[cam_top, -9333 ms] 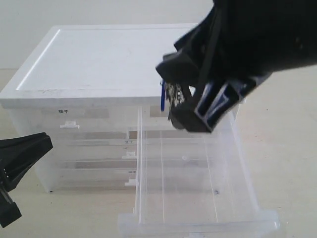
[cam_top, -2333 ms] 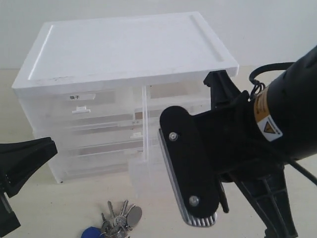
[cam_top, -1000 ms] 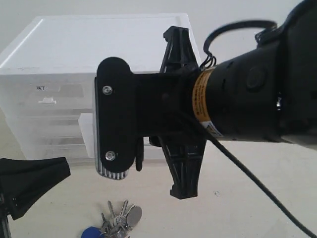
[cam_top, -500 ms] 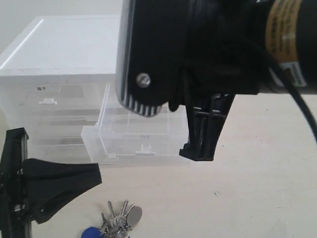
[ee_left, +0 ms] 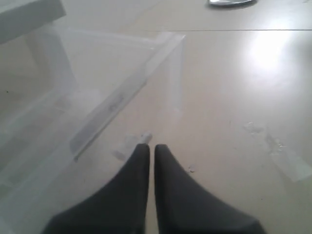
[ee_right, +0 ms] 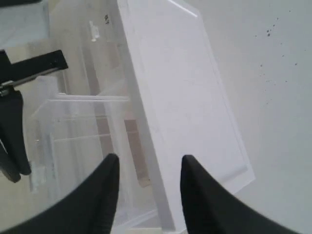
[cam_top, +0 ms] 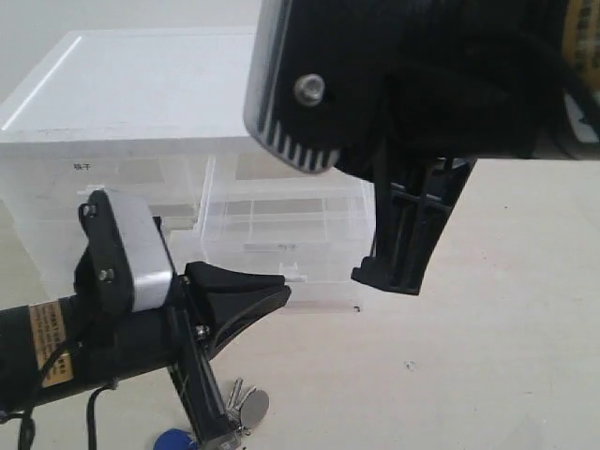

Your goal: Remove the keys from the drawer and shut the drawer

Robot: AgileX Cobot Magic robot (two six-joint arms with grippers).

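The clear half-width drawer (cam_top: 281, 239) sticks partway out of the white cabinet (cam_top: 141, 94), and nothing shows inside it. My left gripper (cam_top: 279, 292) (ee_left: 147, 146) is shut with nothing in it, its tips just in front of the drawer's small white tab handle (ee_left: 145, 138) (cam_top: 292, 274). The keys (cam_top: 248, 405) lie on the table near the front edge, half hidden behind my left arm, with the blue fob (cam_top: 173, 439) beside them. My right gripper (ee_right: 150, 161) is open and empty, high above the cabinet top (ee_right: 180, 87) and the drawer (ee_right: 83, 126).
The right arm fills the upper right of the exterior view, one finger (cam_top: 412, 234) hanging beside the drawer's right corner. The cabinet's other drawers (cam_top: 103, 187) look closed. Bare beige table (cam_top: 487, 356) spreads to the right of the cabinet.
My left arm has swung in from the lower left, bringing its shut tips up to the drawer front. The right arm has stayed about as high. The keys lie where they were.
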